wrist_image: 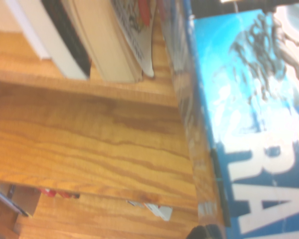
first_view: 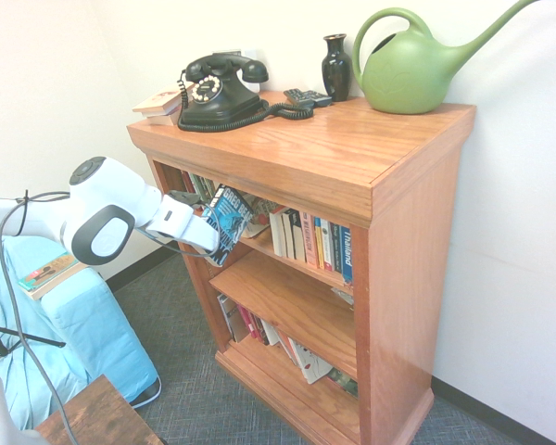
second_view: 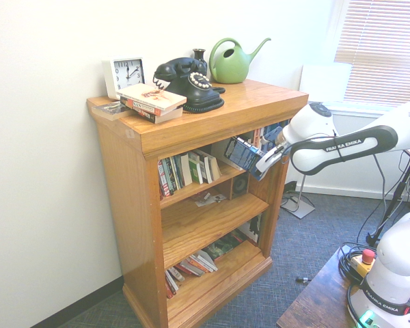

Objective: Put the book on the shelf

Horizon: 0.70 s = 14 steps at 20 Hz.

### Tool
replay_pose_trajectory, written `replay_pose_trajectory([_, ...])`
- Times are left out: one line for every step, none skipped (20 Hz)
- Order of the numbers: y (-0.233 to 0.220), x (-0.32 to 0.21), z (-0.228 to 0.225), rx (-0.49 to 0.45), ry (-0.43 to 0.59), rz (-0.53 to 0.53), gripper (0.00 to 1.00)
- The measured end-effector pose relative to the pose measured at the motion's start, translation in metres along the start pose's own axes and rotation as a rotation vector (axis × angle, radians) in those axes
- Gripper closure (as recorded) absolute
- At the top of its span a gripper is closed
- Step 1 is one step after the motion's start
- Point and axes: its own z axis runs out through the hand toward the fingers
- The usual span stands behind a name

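Blue-covered, the book (wrist_image: 249, 124) fills the right side of the wrist view, grasped by the gripper (first_view: 204, 236) and tilted at the front edge of the shelf (first_view: 292, 262), beside leaning paperbacks (first_view: 310, 241).

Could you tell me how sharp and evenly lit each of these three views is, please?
First exterior view: sharp, soft even light, pale sheen on the bookcase top. Second exterior view: sharp, but the blinds are washed out by daylight. Wrist view: soft focus throughout, the book cover close, its white letters blurred, cropped by the frame edge.
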Motion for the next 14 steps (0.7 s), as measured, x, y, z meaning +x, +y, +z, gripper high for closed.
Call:
replay_pose_trajectory([-0.001,0.001,0.006,0.004,0.000,0.002,1.00])
replay_pose_trajectory([-0.002,0.001,0.012,0.008,0.002,0.003,1.00])
replay_pose_trajectory([-0.002,0.001,0.018,0.010,0.002,0.004,1.00])
replay_pose_trajectory([-0.002,0.001,0.023,0.013,0.003,0.005,1.00])
replay_pose_trajectory([-0.002,0.001,0.028,0.015,0.004,0.005,1.00])
replay_pose_trajectory([-0.002,0.000,0.033,0.018,0.007,0.005,1.00])
replay_pose_trajectory([-0.002,0.000,0.037,0.020,0.009,0.005,1.00])
replay_pose_trajectory([-0.002,0.000,0.041,0.021,0.010,0.006,1.00])
replay_pose_trajectory([-0.003,0.001,0.044,0.024,0.013,0.007,1.00])
replay_pose_trajectory([-0.005,0.001,0.046,0.027,0.016,0.008,1.00])
replay_pose_trajectory([-0.007,0.001,0.047,0.031,0.018,0.007,1.00])
replay_pose_trajectory([-0.009,0.002,0.048,0.034,0.020,0.005,1.00])
replay_pose_trajectory([-0.012,0.003,0.048,0.040,0.023,0.003,1.00])
replay_pose_trajectory([-0.017,0.005,0.046,0.046,0.027,0.000,1.00])
